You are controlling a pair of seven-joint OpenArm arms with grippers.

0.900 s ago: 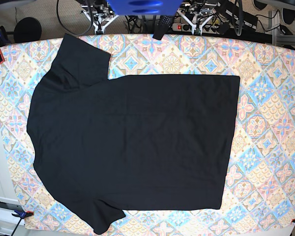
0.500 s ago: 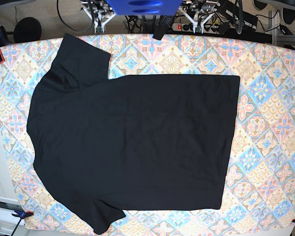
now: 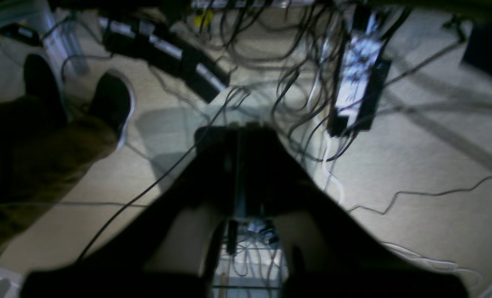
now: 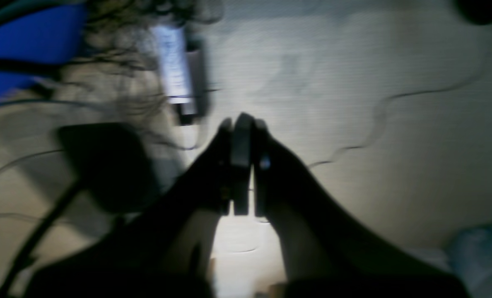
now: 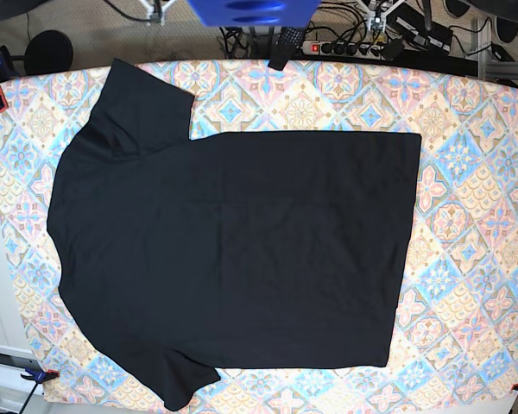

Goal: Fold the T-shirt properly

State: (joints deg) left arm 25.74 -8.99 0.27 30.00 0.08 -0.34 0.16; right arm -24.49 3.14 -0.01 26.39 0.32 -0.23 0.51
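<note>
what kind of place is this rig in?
Likely a robotics lab or workshop: a T-shirt laid flat on a table with a patterned cover, a power strip and tangled cables on the floor behind.

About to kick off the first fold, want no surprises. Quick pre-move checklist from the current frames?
1. T-shirt laid out flat on the patterned table, both sleeves spread: ok.
2. Shirt fully on the table: not ok, the near sleeve runs to the bottom edge of the base view, so its tip may overhang.
3. Left gripper empty, jaws together: ok.
4. Right gripper empty, jaws together: ok.
5. Arms over the shirt: not ok, neither arm shows above the table in the base view; both wrist views face floor and cables.
6. Cloth free of anything lying on it: ok.
</note>
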